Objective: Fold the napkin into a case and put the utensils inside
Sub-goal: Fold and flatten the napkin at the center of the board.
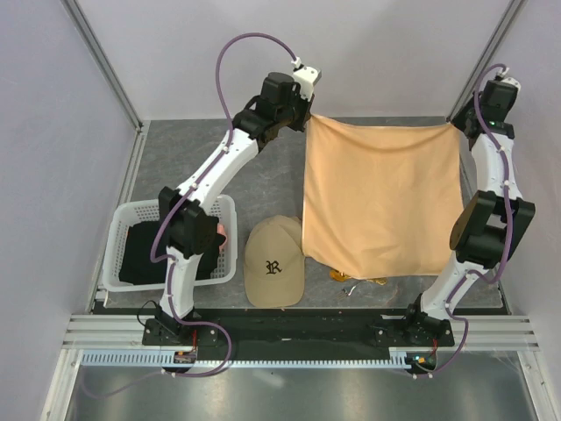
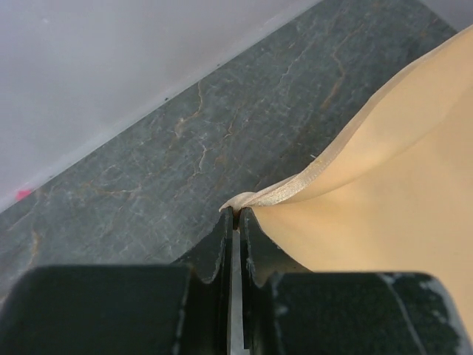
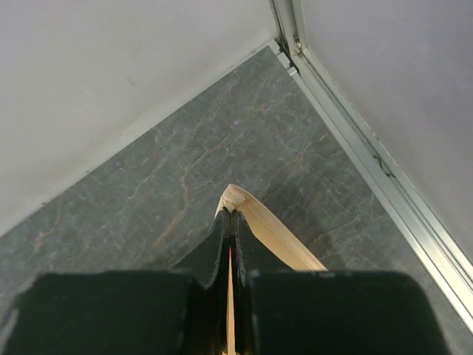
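The peach-orange napkin (image 1: 381,197) hangs stretched between both arms above the back right of the table. My left gripper (image 1: 307,118) is shut on its upper left corner, and the hem (image 2: 292,188) bunches at the fingertips in the left wrist view. My right gripper (image 1: 458,125) is shut on the upper right corner, whose hem (image 3: 270,225) runs off past the tips in the right wrist view. Below the napkin's lower edge, bits of the utensils (image 1: 355,282) show on the table: gold and silvery pieces, mostly hidden by the cloth.
A tan baseball cap (image 1: 274,261) lies left of the napkin's lower edge. A white basket (image 1: 123,237) with a black cloth (image 1: 145,250) stands at the left. Walls and a metal frame rail (image 3: 369,155) close the back corners.
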Controlling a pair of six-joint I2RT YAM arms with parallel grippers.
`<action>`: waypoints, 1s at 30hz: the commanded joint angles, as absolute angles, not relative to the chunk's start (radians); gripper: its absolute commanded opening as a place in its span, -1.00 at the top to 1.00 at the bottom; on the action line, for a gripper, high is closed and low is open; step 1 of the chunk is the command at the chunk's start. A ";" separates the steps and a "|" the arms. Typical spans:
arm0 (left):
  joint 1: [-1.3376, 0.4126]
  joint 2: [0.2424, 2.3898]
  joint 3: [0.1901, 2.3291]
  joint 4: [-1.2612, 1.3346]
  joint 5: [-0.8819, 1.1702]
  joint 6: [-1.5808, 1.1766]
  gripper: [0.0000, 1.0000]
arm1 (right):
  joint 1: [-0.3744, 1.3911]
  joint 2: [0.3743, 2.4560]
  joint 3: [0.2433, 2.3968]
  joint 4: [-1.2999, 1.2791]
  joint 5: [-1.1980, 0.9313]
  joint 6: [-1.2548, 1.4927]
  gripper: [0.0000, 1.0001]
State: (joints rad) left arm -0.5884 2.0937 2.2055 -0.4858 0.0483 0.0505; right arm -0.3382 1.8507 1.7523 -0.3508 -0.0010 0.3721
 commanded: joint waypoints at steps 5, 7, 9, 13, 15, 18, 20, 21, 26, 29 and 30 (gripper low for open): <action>-0.548 2.301 2.257 -0.284 0.135 0.026 0.96 | -0.293 2.052 1.834 -0.196 0.029 0.316 1.00; -0.546 2.316 2.267 -0.275 0.130 0.028 0.96 | -0.287 2.100 1.862 -0.209 0.034 0.311 1.00; -0.545 2.336 2.269 -0.249 0.112 0.028 0.96 | -0.285 2.144 1.908 -0.224 0.034 0.311 1.00; -0.535 2.355 2.272 -0.200 0.107 0.020 0.96 | -0.285 2.197 1.982 -0.268 0.041 0.311 1.00; -0.532 2.367 2.278 -0.186 0.110 0.011 0.96 | -0.285 2.213 1.997 -0.276 0.041 0.311 1.00; -0.529 2.362 2.273 -0.192 0.124 -0.032 0.96 | -0.285 2.241 2.055 -0.336 0.047 0.310 1.00; -0.531 2.341 2.238 -0.206 0.132 -0.064 0.96 | -0.285 2.249 2.108 -0.382 0.055 0.307 1.00; -0.534 2.310 2.221 -0.213 0.130 -0.078 0.96 | -0.285 2.241 2.114 -0.415 0.061 0.311 1.00; -0.543 2.192 2.064 -0.288 0.181 -0.169 0.96 | -0.291 2.152 2.023 -0.462 0.094 0.319 1.00; -0.560 2.120 1.979 -0.310 0.202 -0.179 0.96 | -0.320 2.120 1.984 -0.521 0.066 0.383 1.00; -0.566 2.106 1.964 -0.316 0.209 -0.183 0.96 | -0.340 2.109 1.971 -0.550 0.063 0.394 1.00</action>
State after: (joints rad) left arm -0.5411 2.2475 2.0159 -0.2958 0.1562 -0.1097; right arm -0.2943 2.2070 2.0121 -0.4477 0.0608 0.3397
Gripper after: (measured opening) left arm 0.073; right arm 0.007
